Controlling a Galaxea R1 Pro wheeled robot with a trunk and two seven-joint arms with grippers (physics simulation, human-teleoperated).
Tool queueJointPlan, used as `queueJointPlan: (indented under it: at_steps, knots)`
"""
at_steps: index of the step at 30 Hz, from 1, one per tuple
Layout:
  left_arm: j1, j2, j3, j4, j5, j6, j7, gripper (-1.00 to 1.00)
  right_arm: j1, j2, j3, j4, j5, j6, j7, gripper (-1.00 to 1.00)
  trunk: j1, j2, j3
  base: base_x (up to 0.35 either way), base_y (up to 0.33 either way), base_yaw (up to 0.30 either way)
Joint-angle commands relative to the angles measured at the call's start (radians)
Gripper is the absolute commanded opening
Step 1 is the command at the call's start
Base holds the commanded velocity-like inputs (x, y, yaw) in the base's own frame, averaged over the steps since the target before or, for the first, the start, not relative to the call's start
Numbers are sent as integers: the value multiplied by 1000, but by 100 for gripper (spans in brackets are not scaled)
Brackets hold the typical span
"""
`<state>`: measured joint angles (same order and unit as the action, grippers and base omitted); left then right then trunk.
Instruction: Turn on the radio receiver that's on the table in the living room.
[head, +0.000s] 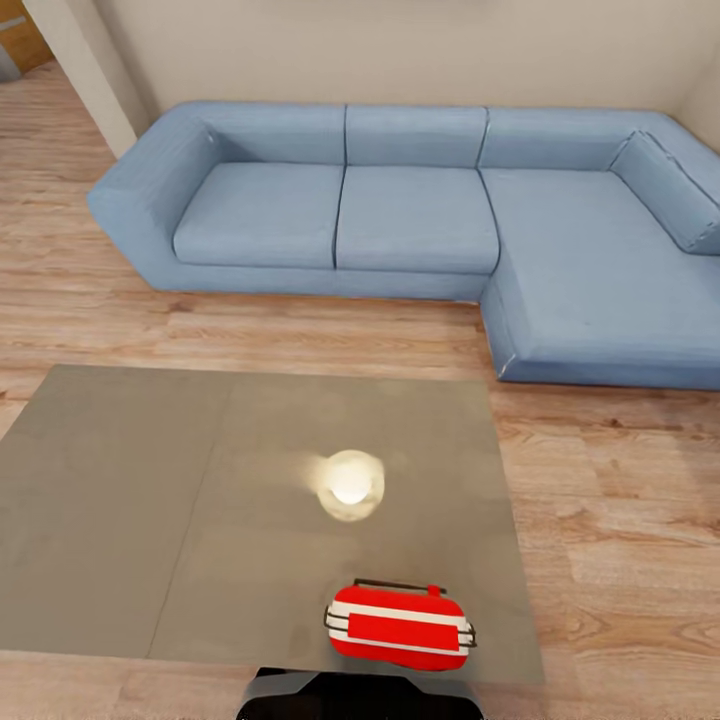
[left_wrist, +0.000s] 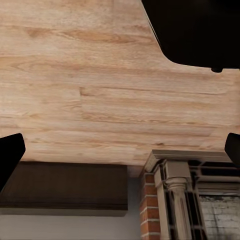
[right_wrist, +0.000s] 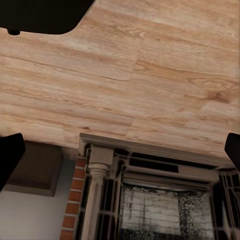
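The radio receiver (head: 400, 626) lies near the surface's (head: 120, 500) close edge, just ahead of the robot. It looks light, rigid and slick-shelled, likely to skid when pressed; steady its body, not the thin wire handle. Both claws (left_wrist: 120, 150) (right_wrist: 120, 150) stand wide, holding nothing.

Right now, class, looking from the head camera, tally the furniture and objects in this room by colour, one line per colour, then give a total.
Red: 1, the radio receiver
Grey: 1, the table
Blue: 1, the sofa
Total: 3
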<state>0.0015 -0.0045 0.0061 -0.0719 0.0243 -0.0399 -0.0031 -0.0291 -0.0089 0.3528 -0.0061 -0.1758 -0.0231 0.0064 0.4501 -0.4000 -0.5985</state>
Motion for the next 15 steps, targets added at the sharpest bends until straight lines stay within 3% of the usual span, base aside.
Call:
queueJointPlan:
  at_steps: [1,15]
  knots:
    - [0,0,0,0,0,0,0,100,0,0,0,0,0,-1,0,100,0,0,-2,0,0,0]
    - [0,0,0,1,0,0,0,100,0,0,0,0,-1,-6,0,100,0,0,-24,0,0,0]
